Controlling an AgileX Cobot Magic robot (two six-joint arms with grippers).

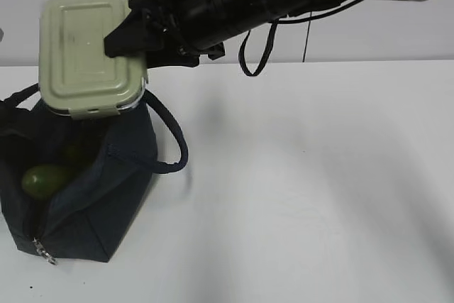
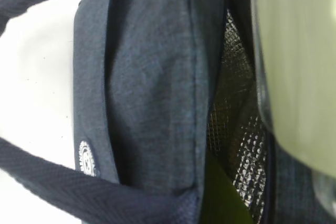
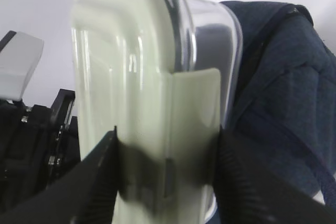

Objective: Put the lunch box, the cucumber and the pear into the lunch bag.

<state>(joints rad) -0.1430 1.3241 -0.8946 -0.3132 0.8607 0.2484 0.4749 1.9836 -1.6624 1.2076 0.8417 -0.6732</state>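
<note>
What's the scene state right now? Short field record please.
lunch box: held on edge above the bag's open top, lid facing the exterior camera
right gripper: shut on lunch box
left gripper: not visible; shut
lunch bag: open, on white table
inside bag: two green items, likely the cucumber and pear
pear: visible inside bag

Right arm reaching in from the upper right, black end effector [image 1: 142, 30] clamped on both sides of something. Left end effector unseen, closed tight

A lab-like setup: bare white table [image 1: 319, 189] against a plain white wall [image 1: 397, 30].
</note>
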